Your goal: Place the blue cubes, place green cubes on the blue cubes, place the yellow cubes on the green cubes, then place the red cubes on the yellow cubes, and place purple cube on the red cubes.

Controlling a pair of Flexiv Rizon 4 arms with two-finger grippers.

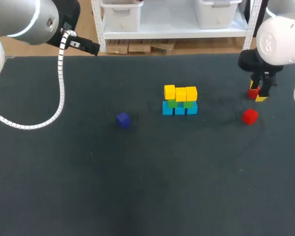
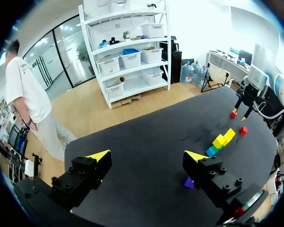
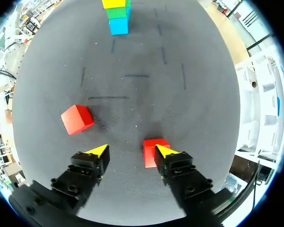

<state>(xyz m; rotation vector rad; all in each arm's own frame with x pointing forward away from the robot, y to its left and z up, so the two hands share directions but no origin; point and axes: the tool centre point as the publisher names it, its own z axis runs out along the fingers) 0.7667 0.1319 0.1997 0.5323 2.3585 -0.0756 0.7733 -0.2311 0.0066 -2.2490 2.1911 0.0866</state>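
At the right far side of the dark bench [image 1: 162,187], the right end effector [image 3: 131,151] sits low with its jaws spread wide and holds nothing. A small red cube [image 3: 154,152] lies below the fingers but off centre. It lies on the bench below one yellow-tipped finger, and the other finger stands well apart from it. A second red cube [image 3: 77,118] rests nearby, ahead of that farther finger and outside it.

Farther ahead stands the stack: a row of three light-blue cubes [image 1: 180,109], two green cubes [image 1: 172,103] on them, and three yellow cubes [image 1: 181,93] on top. A dark purple cube [image 1: 123,119] lies alone on the bench, well apart from the stack. The left end effector [image 2: 146,156], also wide and empty, hangs high above the bench, with the purple cube showing beside one of its fingers.

The main risk is probably the off-centre start. As the jaws close, the near finger may shove the cube sideways or twist it, so the fingers catch it on a corner. A cube held crooked could then land askew on the yellow row and knock it.

A cube has no long axis. This one lies flat, with its sides roughly square to the fingers. The second red cube is turned at an angle to them and would likely need a wrist rotation.
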